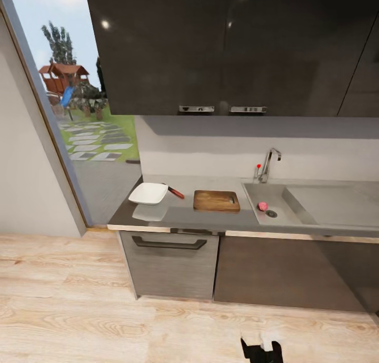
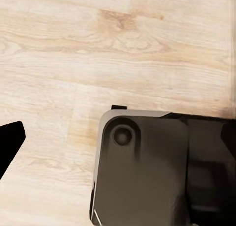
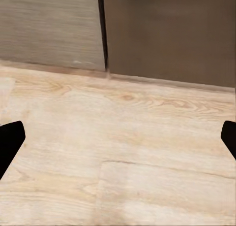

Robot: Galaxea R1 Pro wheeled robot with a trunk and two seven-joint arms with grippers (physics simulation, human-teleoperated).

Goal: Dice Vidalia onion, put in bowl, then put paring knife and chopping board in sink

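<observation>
While I sit well back from the kitchen units, my nearest sight is pale wood floor [image 1: 79, 310]. At the bottom edge of the head view a dark claw [image 1: 261, 351] pokes up; I cannot tell which arm it belongs to. Through the right wrist camera I see the right claw [image 3: 118, 137] spread wide, one fingertip [image 3: 10, 140] at each edge of the picture, hanging over floor in front of the cabinet fronts. Through the left wrist camera one fingertip [image 2: 9, 145] shows beside a dark part of the robot [image 2: 147, 167], floor beneath; I cannot tell how wide the left claw stands.

Farther off, the worktop [image 1: 184, 216] runs above a drawer [image 1: 169, 265]. On it, the bowl [image 1: 148, 193] sits nearest the window. The knife [image 1: 176, 193] lies just beside the bowl, its blade end hidden at the rim. The board [image 1: 216, 200] lies between the knife and the sink [image 1: 284, 207]. The onion [image 1: 262, 206] rests in the sink, just beside the drain [image 1: 271, 214]. Behind stands the tap [image 1: 269, 163] with its red knob [image 1: 258, 166]. Dark wall cupboards [image 1: 226, 47] hang above.
</observation>
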